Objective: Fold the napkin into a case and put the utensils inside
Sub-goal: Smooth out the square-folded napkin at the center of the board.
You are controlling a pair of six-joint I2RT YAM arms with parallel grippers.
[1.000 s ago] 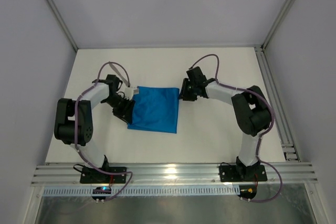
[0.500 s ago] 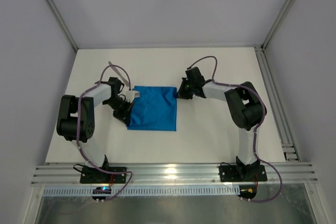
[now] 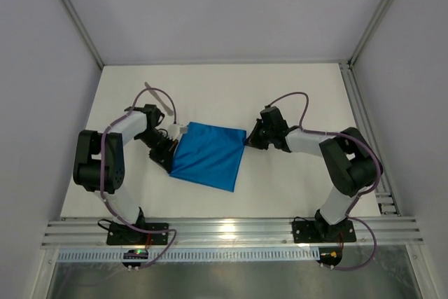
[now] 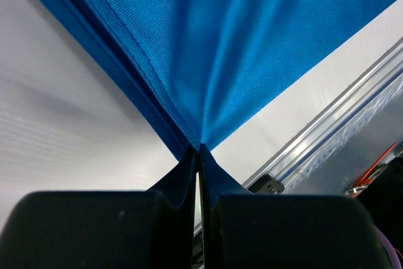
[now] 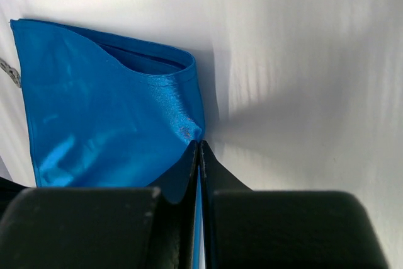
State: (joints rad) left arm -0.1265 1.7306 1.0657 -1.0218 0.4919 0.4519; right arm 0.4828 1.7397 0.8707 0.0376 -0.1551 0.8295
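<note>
Napkin pinched at two corners, folding step in hand

Napkin [image 3: 206, 162] lies on the white worktop [image 3: 210, 96] between the two arms, doubled over into a skewed four-sided patch, its diagonal running from one set of fingers to the other. Left fingers [image 4: 192, 165] closed tight on a hemmed corner; creases fan out from the pinch, so the cloth is under some pull. Right fingers [image 5: 192, 162] closed likewise on the opposite far corner, on the rolled hem. Cannot tell whether either corner is off the worktop or only dragged along it.

Step, as judged: folding, early to middle. The cloth is far too broad for a narrow pouch.

Next move calls for: both corners carried together at matched height and pace toward the near edge, or across, so the fold lands square. The fabric is shiny and looks slippery, so layers could slide apart on release.

Containers: no case formed. Right wrist view shows the layers gaping slightly along one edge beside the pinch, a shallow mouth; nothing seen in it. A utensil is in view, on the worktop behind the left gripper
</note>
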